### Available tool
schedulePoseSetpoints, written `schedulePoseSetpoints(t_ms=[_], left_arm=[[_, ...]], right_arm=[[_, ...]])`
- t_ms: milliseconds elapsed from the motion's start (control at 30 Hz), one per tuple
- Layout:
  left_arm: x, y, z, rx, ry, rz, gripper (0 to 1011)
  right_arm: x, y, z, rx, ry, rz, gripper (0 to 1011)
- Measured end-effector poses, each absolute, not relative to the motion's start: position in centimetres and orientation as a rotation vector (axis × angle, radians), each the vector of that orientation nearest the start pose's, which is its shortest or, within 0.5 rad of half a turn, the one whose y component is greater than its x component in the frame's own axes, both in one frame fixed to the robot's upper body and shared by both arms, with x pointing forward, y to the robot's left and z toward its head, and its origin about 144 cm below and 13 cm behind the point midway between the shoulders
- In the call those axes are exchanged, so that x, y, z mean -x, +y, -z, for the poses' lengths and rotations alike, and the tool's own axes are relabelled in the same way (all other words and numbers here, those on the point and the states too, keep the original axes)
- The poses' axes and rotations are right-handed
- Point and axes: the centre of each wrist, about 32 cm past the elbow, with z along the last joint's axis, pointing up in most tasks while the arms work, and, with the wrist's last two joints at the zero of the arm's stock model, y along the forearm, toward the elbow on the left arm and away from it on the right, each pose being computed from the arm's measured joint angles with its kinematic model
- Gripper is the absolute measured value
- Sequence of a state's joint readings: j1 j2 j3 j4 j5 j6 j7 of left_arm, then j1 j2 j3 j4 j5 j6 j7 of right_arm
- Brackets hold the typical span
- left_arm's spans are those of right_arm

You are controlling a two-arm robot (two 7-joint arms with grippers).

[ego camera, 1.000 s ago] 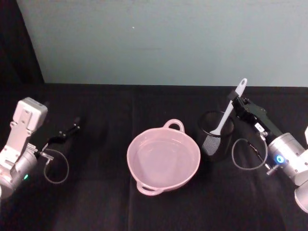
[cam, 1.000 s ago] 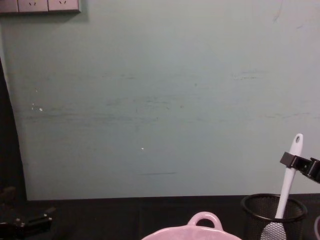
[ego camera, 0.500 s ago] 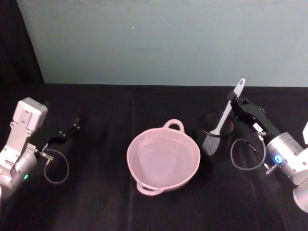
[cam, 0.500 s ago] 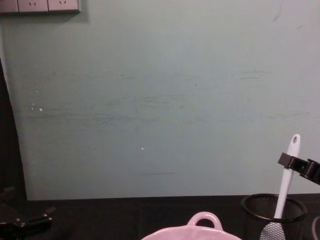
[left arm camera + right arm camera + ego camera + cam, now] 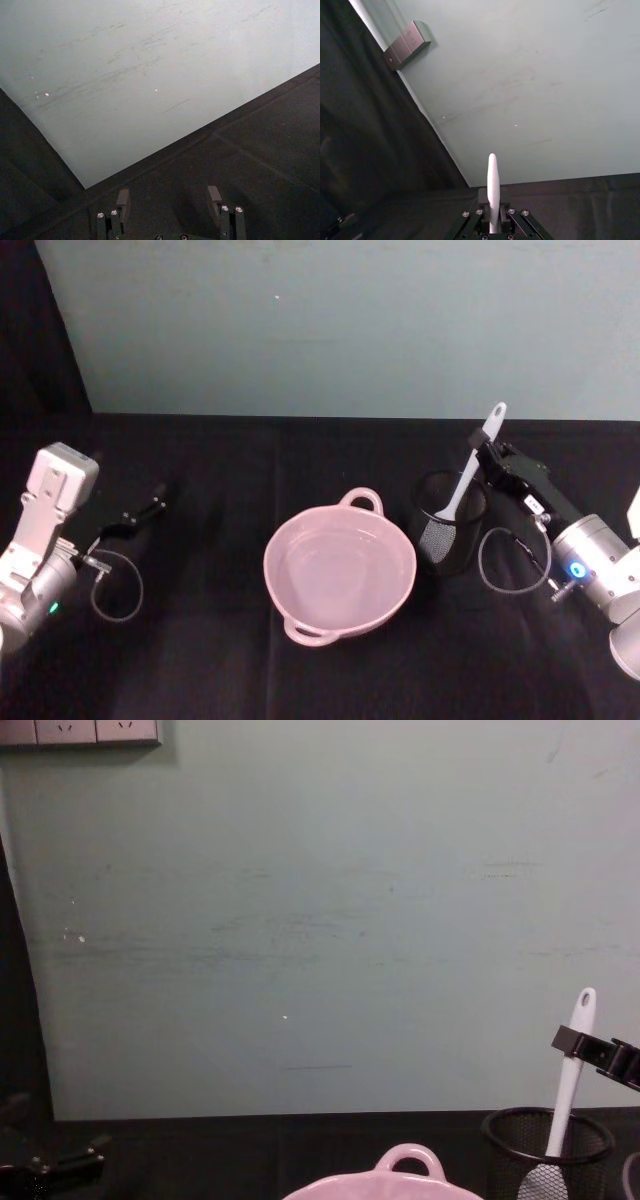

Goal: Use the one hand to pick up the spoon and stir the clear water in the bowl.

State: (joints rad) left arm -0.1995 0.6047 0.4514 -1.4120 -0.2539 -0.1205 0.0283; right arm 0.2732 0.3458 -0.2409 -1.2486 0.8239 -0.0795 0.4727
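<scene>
We've got our right gripper (image 5: pixel 478 448) clamped on the spoon (image 5: pixel 470 472) partway up its white handle, over on the right side of the bench (image 5: pixel 220 660). The spoon leans a bit, its head down inside the black mesh cup (image 5: pixel 447 519) and its tip sticking up above the gripper. Just left of that cup sits the pink bowl (image 5: pixel 339 565) with clear water in it, loop handle facing the wall. Our left gripper (image 5: pixel 140 512) rests far left near the bench, fingers apart around nothing.

Black table (image 5: pixel 250 680): bowl (image 5: pixel 339 571), mesh cup (image 5: pixel 447 519).
</scene>
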Motion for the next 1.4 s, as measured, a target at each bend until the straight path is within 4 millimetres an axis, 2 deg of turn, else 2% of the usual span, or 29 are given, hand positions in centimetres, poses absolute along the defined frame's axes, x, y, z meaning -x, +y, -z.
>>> schedulePoseSetpoints(t_ms=[133,233,500,600,633,700,733,767,833,1133,1400], left_arm=[[-48.86,30.97,-113.98,-0.304,-0.285,-1.248,1005],[-48.86,30.96,-113.98,-0.304,-0.285,-1.248,1005],[-48.86,30.97,-113.98,-0.304,-0.285,-1.248,1005],[-48.86,30.97,-113.98,-0.304,-0.285,-1.248,1005],[-48.86,30.96,-113.98,-0.304,-0.285,-1.248,1005],[-48.86,30.97,-113.98,-0.304,-0.285,-1.248,1005],[-48.86,30.97,-113.98,-0.304,-0.285,-1.248,1005],[-48.86,30.97,-113.98,-0.305,-0.285,-1.248,1005],[-48.86,30.97,-113.98,-0.304,-0.285,-1.248,1005],[-48.86,30.97,-113.98,-0.304,-0.285,-1.248,1005],[-48.86,30.97,-113.98,-0.304,-0.285,-1.248,1005]], right_arm=[[-52.81,-29.35,-113.71,-0.35,0.282,1.018,112],[-52.8,-29.34,-113.73,-0.35,0.282,1.018,161],[-52.78,-29.34,-113.74,-0.348,0.283,1.021,449],[-52.78,-29.34,-113.74,-0.348,0.283,1.021,509],[-52.78,-29.34,-113.74,-0.348,0.283,1.021,579],[-52.77,-29.35,-113.74,-0.348,0.283,1.022,618],[-52.77,-29.35,-113.74,-0.348,0.283,1.022,681],[-52.77,-29.35,-113.74,-0.348,0.283,1.022,681],[-52.77,-29.35,-113.75,-0.348,0.283,1.022,758],[-52.77,-29.34,-113.76,-0.348,0.283,1.022,993],[-52.77,-29.34,-113.76,-0.348,0.283,1.023,1002]])
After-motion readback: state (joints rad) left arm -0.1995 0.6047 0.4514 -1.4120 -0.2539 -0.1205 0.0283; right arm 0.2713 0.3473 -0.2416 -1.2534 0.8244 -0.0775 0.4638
